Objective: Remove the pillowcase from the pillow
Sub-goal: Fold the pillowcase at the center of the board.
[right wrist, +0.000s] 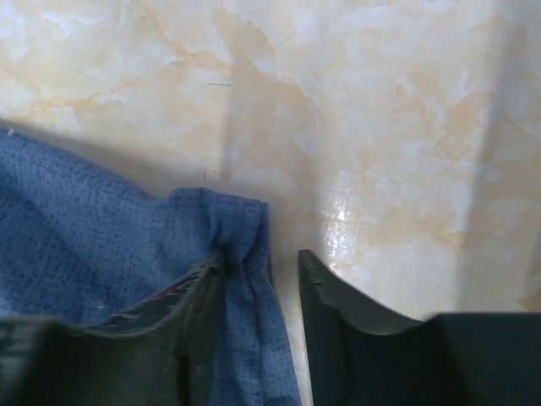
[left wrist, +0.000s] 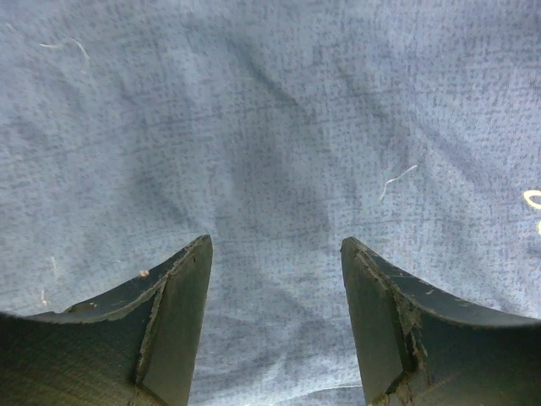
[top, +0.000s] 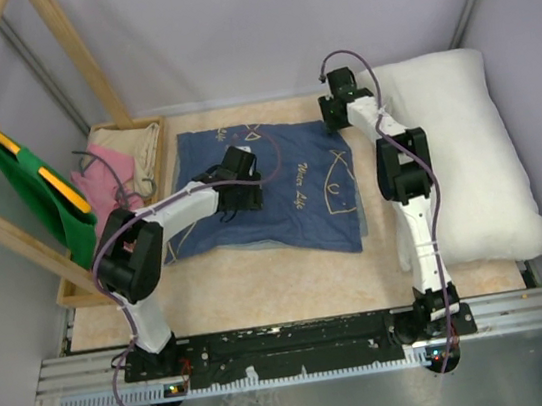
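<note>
The navy pillowcase with yellow fish outlines lies flat and empty on the table's middle. The white pillow lies bare beside it on the right. My left gripper hovers close over the pillowcase's left part; in the left wrist view it is open, with only blue cloth below it. My right gripper is at the pillowcase's far right corner. In the right wrist view it is open: the cloth corner lies against the left finger, with a gap to the right finger.
A wooden rack stands at the left with a green cloth on a yellow hanger. A wooden tray behind it holds a pink cloth and a beige one. The marbled tabletop shows in front.
</note>
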Tool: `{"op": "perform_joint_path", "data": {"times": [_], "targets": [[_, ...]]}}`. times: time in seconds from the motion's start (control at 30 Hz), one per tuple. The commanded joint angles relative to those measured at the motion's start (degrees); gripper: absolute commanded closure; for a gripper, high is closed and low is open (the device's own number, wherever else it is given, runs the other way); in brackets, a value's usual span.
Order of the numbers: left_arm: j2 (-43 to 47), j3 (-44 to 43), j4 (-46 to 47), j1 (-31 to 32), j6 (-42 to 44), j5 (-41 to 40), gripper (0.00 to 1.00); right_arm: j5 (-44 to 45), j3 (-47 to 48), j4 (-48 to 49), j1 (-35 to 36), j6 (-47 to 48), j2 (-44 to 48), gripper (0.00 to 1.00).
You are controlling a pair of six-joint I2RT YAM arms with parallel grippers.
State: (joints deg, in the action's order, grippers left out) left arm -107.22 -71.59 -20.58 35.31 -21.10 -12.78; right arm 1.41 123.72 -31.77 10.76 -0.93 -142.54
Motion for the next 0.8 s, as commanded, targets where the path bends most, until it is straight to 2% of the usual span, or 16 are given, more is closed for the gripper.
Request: {"op": "perform_joint_path", "data": {"times": [0.0, 0.17, 0.27, 0.43, 0.77], "targets": [[2.8, -1.6, 0.2, -3.9, 2.9, 3.3, 0.31, 1.6, 1.4, -5.8, 0.3, 1.0, -4.0, 0.67], [2.2, -6.5, 0.4, -11.5, 6.3, 9.0, 0.31, 0.7, -0.8, -3.1, -1.3, -0.4, -3.0, 1.0], [-0.2, -11.2, 0.3, -15.5, 8.3, 9.7, 0.31, -0.1, -4.8, -0.1, -2.9, -1.5, -0.2, 1.0], [-6.5, -18.8, 4.6, -19.7, 14.7, 5.3, 0.31, -0.1, -7.8, 1.9, -4.4, -1.9, 2.9, 1.0], [-27.0, -41.5, 9.4, -25.1, 21.4, 5.9, 0.33, -2.6, -12.6, 2.9, -4.8, -3.9, 8.6, 1.0]]}}
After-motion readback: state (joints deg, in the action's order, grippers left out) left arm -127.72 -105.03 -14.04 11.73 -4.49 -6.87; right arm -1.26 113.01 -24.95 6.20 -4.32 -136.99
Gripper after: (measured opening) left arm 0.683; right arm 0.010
